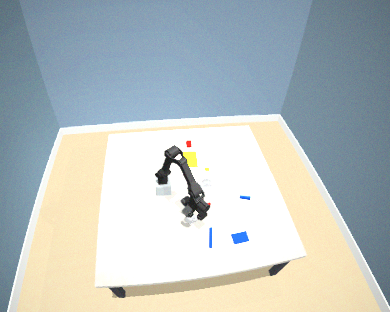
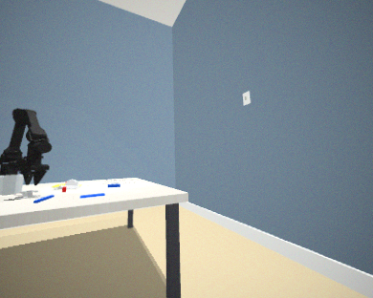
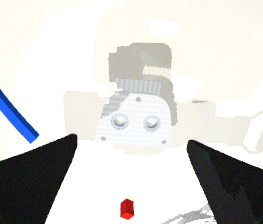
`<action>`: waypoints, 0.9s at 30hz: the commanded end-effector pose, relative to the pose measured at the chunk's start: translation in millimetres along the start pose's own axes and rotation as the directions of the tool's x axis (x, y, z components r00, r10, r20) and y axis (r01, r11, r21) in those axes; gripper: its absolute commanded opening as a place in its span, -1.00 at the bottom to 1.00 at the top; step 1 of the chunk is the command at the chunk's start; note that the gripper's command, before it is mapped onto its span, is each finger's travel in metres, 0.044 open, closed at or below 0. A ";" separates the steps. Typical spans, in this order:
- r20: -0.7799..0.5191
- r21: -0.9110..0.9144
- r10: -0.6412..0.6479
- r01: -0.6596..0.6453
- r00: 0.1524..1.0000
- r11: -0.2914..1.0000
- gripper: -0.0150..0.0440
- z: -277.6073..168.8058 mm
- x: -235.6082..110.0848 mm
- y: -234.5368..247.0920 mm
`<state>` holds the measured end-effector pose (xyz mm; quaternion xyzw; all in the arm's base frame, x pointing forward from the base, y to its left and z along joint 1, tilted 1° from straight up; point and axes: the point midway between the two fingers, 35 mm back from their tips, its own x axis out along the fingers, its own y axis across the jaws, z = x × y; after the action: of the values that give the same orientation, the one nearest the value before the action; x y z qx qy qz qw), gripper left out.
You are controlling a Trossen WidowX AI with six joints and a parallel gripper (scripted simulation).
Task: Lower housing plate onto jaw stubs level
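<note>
Currently gripper (image 1: 195, 218) (image 2: 35, 181) (image 3: 134, 142) spread wide, nothing held; housing plate (image 3: 136, 120), probably, lies ahead between the fingertips. Likely step: grasp it. Center on it, descend straight, pinch opposite edges evenly, keep level.
</note>
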<state>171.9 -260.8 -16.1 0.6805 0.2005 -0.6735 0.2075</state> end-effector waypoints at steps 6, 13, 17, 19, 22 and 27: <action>-0.004 0.004 -0.005 0.005 1.000 1.000 1.00 -0.6 14.6 -2.2; -0.004 0.004 -0.005 0.005 1.000 1.000 1.00 -0.6 18.5 -2.1; -0.004 0.004 -0.005 0.005 1.000 1.000 1.00 -0.6 24.9 -2.0; -0.004 0.004 -0.005 0.005 1.000 1.000 1.00 -0.7 28.1 -2.0; -0.004 0.004 -0.005 0.005 1.000 1.000 1.00 -0.7 32.9 -2.1; -0.004 0.004 -0.006 0.006 1.000 1.000 1.00 -0.7 40.9 -2.4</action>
<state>172.0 -260.6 -50.3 0.6804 0.2010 -0.6737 0.2068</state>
